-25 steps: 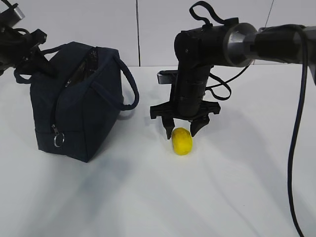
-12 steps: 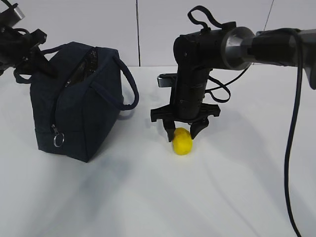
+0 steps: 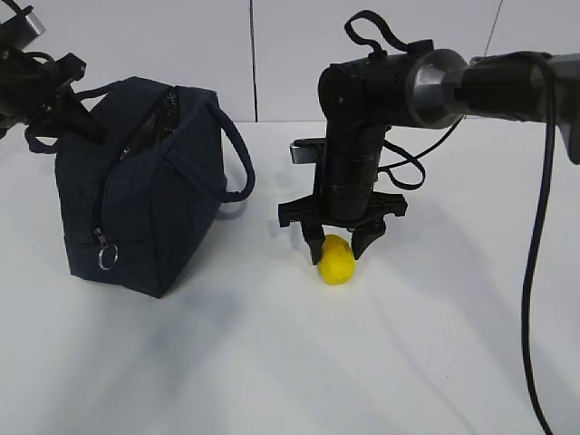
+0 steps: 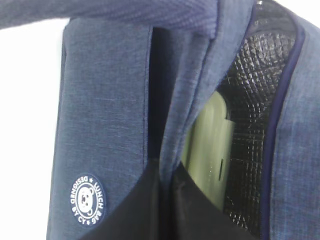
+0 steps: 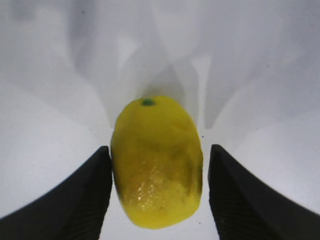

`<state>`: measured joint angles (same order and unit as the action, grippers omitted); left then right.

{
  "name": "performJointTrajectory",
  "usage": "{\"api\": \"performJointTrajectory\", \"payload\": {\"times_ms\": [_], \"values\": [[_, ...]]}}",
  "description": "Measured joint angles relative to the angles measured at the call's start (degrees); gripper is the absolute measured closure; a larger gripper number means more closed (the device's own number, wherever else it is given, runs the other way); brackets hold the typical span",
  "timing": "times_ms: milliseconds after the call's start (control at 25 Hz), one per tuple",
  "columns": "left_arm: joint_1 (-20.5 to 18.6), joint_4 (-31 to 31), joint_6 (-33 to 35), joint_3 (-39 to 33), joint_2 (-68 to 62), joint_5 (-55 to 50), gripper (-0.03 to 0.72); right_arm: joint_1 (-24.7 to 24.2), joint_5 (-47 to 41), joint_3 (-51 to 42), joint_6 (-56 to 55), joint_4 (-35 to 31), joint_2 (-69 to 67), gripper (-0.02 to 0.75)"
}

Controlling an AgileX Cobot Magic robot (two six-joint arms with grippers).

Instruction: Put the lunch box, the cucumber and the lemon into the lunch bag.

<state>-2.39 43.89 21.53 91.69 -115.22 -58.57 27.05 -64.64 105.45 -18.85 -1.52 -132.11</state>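
Note:
The yellow lemon (image 3: 336,260) lies on the white table right of the navy lunch bag (image 3: 145,208). My right gripper (image 3: 337,253) is open and low over it, one finger on each side. In the right wrist view the lemon (image 5: 156,162) sits between the fingers; the left finger (image 5: 85,192) touches it and the right finger stands slightly apart. My left gripper (image 3: 50,86) is shut on the bag's top edge at the far left and holds the bag (image 4: 105,110) open. The pale green lunch box (image 4: 210,145) stands inside the bag. The cucumber is hidden.
The bag's loop handle (image 3: 237,154) hangs toward the lemon. A silver ring pull (image 3: 108,257) hangs on the bag's front corner. The bag's lining (image 4: 250,100) is dark foil. The right arm's cables (image 3: 408,163) trail behind it.
My right gripper has come down a little, so its fingers now straddle the lemon. The lemon, the bag and the left gripper have not moved.

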Motion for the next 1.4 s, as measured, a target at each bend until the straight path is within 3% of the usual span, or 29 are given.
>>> {"api": "performJointTrajectory", "payload": {"times_ms": [360, 680, 1120, 1400], "values": [[0.0, 0.0, 0.0, 0.0, 0.0, 0.88, 0.697, 0.0, -0.38, 0.0, 0.0, -0.35, -0.08, 0.279], [0.0, 0.0, 0.0, 0.0, 0.0, 1.0, 0.697, 0.0, -1.9, 0.73, -0.05, -0.46, -1.41, 0.354], [0.0, -0.09, 0.0, 0.0, 0.0, 1.0, 0.697, 0.0, -4.96, 8.48, -0.18, -0.36, -2.07, 0.384], [0.0, -1.19, 0.0, 0.0, -0.12, 1.27, 0.697, 0.0, -5.24, 9.78, 0.88, -7.55, 0.15, 0.387]]}}
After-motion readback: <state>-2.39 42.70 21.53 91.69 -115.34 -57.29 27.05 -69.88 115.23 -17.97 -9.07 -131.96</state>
